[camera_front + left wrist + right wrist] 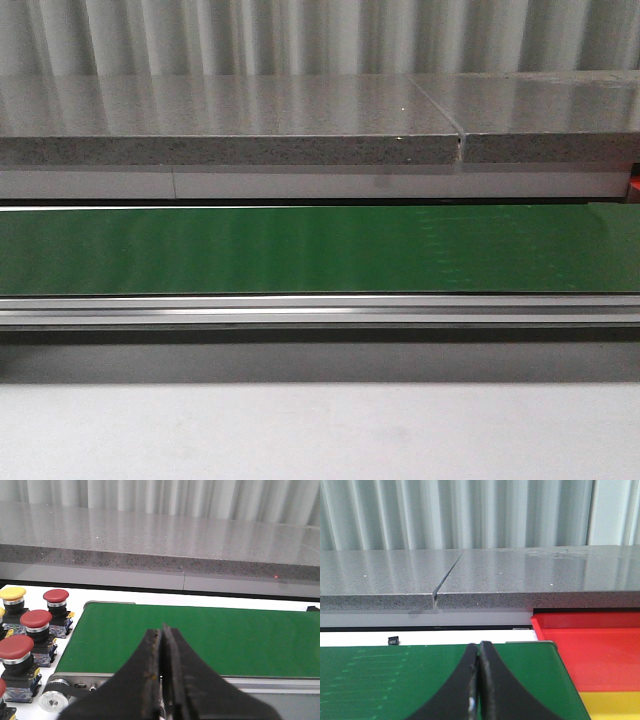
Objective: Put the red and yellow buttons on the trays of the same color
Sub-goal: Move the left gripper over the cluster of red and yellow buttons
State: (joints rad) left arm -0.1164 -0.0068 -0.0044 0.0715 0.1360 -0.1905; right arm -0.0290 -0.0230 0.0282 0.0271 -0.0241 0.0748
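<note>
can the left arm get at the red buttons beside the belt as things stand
Probably yes. The red buttons stand in the open beside the end of the green belt, near the left end effector, with nothing between them. Its jaws are shut, so they must open first.

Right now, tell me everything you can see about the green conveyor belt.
The green conveyor belt is a flat, smooth, slightly glossy band running across the front view, set in a silver metal frame. Nothing lies on its visible surface. At one end, in the left wrist view, it wraps round a silver roller, with red and yellow buttons standing beside it. At the other end sits a red tray. Both arms' shut fingers hover in front of it.
</note>
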